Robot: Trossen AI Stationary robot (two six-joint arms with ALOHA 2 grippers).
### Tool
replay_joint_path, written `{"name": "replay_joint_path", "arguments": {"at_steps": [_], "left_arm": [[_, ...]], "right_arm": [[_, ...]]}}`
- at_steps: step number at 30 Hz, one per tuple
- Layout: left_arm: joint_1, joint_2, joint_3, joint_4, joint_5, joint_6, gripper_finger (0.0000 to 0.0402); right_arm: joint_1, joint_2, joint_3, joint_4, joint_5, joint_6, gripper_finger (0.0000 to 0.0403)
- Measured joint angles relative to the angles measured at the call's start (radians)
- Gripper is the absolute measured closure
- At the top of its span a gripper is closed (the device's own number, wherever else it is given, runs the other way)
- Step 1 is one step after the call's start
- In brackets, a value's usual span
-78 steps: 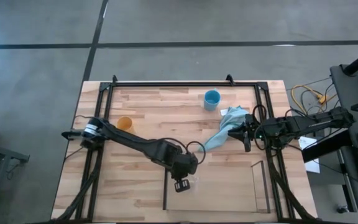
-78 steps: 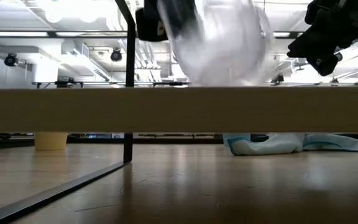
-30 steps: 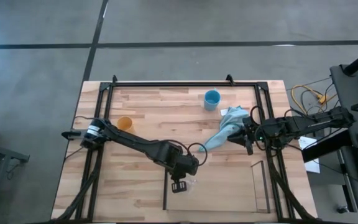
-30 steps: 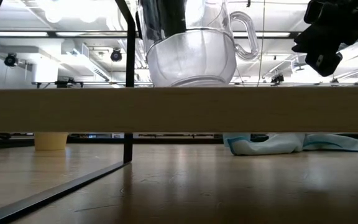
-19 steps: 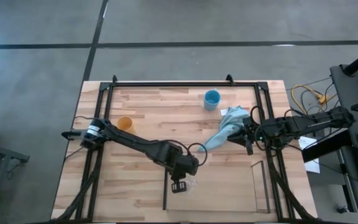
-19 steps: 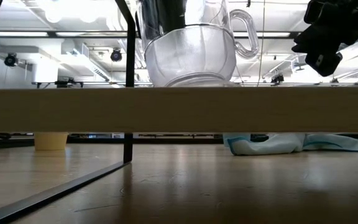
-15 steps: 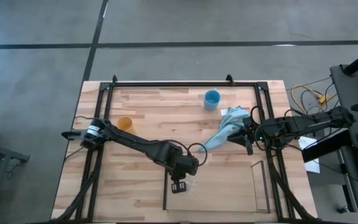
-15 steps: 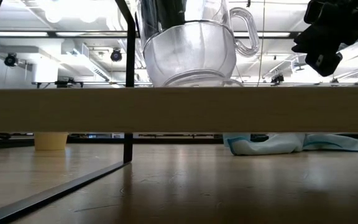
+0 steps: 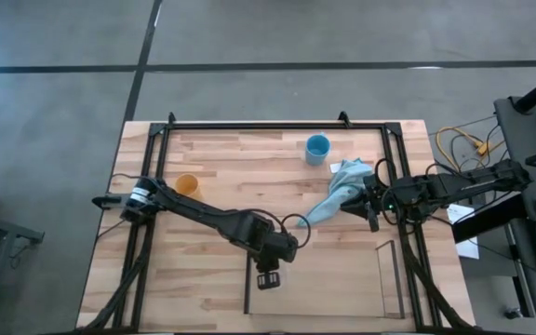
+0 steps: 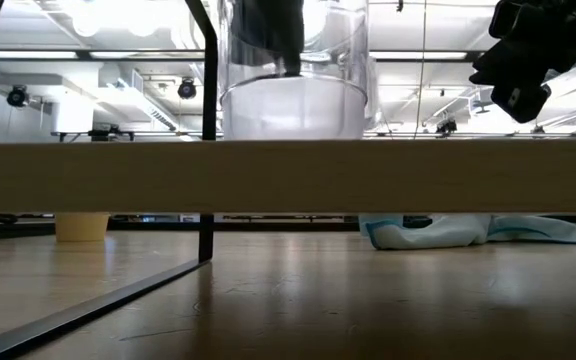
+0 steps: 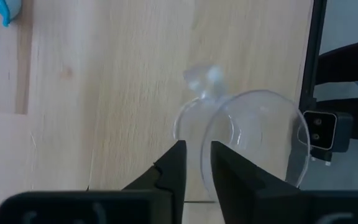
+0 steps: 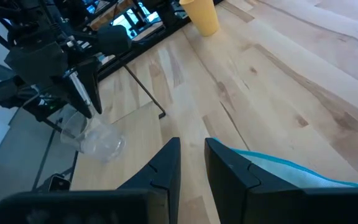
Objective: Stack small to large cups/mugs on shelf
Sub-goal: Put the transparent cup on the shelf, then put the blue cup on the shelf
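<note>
On the wooden desk (image 9: 212,186), the shelf (image 9: 384,279) stands at the near edge, its pale board crossing the low view with the clear cup (image 10: 293,85) upright on it, and the left hand (image 9: 269,275) is over the shelf's left end, opening at that cup's rim with one finger inside the wall and one outside. The right hand (image 9: 370,207) waits near the desk's right side, its fingers close together, well above the light blue cloth (image 9: 335,194). The light blue mug (image 9: 317,148) stands toward the far edge, and the yellow-orange cup (image 9: 186,184) sits near the left side, well apart from the shelf.
</note>
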Motion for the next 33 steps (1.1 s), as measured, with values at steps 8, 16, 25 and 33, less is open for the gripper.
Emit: {"name": "replay_joint_path", "arguments": {"at_steps": [8,16,25,33], "left_arm": [[0.004,0.0,-0.005,0.006,-0.032,0.003,0.0329],[0.014,0.0,0.011,0.005,-0.027,0.002,0.0329],[0.014,-0.002,0.091,0.003,0.055,0.002,0.0329],[0.05,-0.003,0.186,-0.055,-0.006,0.003,0.0329]], "right_arm": [[0.0,0.0,0.0,0.0,0.0,0.0,0.0335],[0.0,0.0,0.0,0.001,0.0,0.003,0.0335],[0.0,0.0,0.0,0.001,0.0,0.003,0.0335],[0.0,0.0,0.0,0.002,0.0,0.003,0.0335]]}}
